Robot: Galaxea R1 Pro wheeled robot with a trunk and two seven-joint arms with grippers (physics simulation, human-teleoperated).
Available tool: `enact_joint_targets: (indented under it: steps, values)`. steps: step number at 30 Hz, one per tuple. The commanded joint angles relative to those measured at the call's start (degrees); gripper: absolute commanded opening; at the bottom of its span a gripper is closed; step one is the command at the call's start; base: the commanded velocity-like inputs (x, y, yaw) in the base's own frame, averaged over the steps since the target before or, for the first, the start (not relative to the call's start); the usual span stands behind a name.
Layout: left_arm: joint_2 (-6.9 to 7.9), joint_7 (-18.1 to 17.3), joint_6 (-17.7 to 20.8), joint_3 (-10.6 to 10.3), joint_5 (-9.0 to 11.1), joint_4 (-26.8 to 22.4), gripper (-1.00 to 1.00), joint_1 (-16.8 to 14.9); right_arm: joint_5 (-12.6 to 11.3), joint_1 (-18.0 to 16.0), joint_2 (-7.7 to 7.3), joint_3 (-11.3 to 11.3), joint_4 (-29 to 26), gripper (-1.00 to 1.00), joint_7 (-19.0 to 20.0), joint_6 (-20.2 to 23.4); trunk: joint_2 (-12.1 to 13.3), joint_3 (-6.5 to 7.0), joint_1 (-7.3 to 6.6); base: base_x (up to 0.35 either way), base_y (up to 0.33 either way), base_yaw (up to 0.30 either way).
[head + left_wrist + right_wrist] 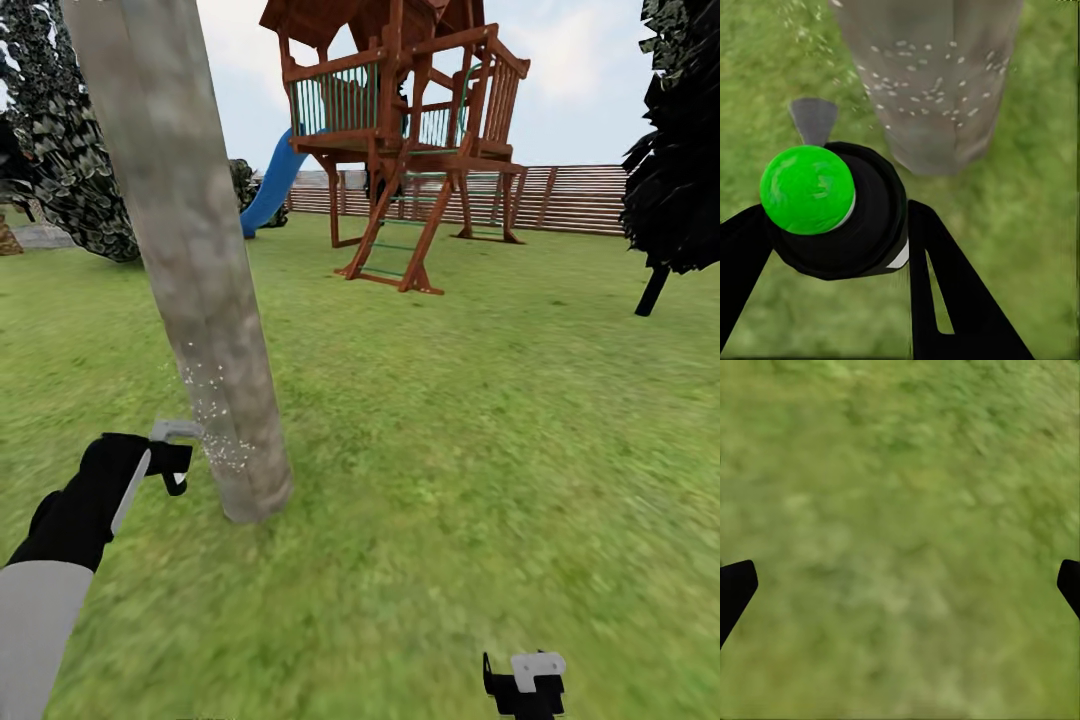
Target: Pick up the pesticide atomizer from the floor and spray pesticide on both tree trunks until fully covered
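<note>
The pesticide atomizer is sitting clamped between the black fingers of the left end effector, its cap showing a bright green dot in the left wrist view and its small grey nozzle pointing at the tree trunk. White specks of spray are dotting the mottled bark low on the trunk, just beside the nozzle, and a few are drifting in the air next to it. The trunk is rising at a slight tilt out of the green lawn. The right end effector is hanging low over bare grass with its fingertips standing wide apart and holding nothing. Farther back, a wooden play tower with a blue slide is standing before the slatted brown fence.
</note>
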Motion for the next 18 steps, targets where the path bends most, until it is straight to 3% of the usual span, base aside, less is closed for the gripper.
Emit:
enact_joint_targets:
  steps: [1,10,18]
  values:
    - [-0.18,0.0,-0.1,0.0,-0.1,0.0,-1.0,0.0,0.0,0.0,-0.01,0.0,0.0,1.0,0.0,0.0,0.0,0.0,0.0,0.08,-0.235,0.257]
    - [-0.47,0.0,-0.2,-0.1,-0.1,0.5,-1.0,1.5,0.0,0.0,-0.01,0.0,0.0,1.0,0.0,0.0,0.0,0.0,0.0,0.018,-0.27,0.036]
    - [-0.5,0.1,-0.3,-0.1,-0.2,3.4,-1.0,1.6,0.0,0.0,-0.01,0.0,0.0,1.0,0.0,0.0,0.0,0.0,0.0,0.128,-0.272,0.0]
